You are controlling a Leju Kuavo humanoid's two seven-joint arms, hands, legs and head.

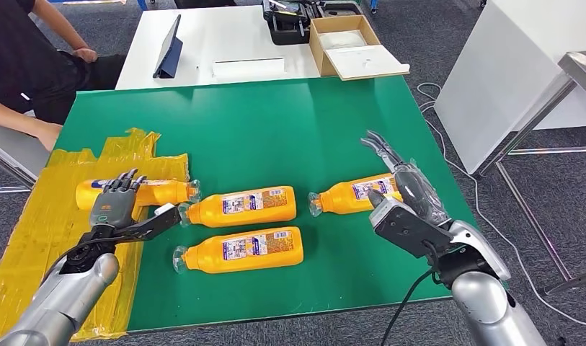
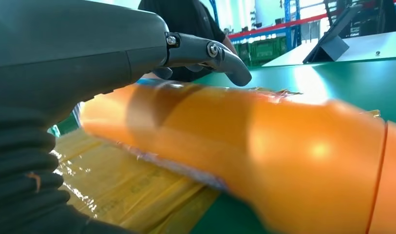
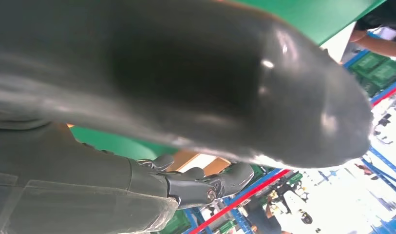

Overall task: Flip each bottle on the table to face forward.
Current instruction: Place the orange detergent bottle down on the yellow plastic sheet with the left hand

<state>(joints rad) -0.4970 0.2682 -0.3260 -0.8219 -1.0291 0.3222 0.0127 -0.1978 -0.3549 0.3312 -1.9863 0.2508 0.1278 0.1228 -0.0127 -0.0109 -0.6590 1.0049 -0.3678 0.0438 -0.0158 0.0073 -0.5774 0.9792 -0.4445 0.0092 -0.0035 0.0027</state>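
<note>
Green table mat (image 1: 290, 122), large, with grey carpet around it; white table (image 1: 225, 43) adjoining at the far edge. Yellow plastic sheet (image 1: 37, 238), crinkled, covering the mat's near-left part.

Cardboard box (image 1: 347, 47), open, on the white table, far right. Dark tablet (image 1: 167, 49) propped upright, far left of that table. Person (image 1: 27, 65) in a dark top, seated at far left, forearm at the mat's corner.

Four orange bottles, all lying on their sides, caps to the left except the left bottle's, which points right:
- left bottle (image 1: 156, 192), on the yellow sheet's edge, under the left hand;
- middle bottle (image 1: 239, 206), label up, just right of it;
- near bottle (image 1: 239, 249), label up, just nearer than the middle bottle;
- right bottle (image 1: 354, 193), label up, partly behind the right hand.

Left hand (image 1: 115, 202): fingers open above the left bottle, not touching it; holding nothing. Left wrist view: fingers arched over the orange body (image 2: 225, 146).

Right hand (image 1: 401, 191): fingers straight and spread, holding nothing, above the right bottle's base end.
</note>
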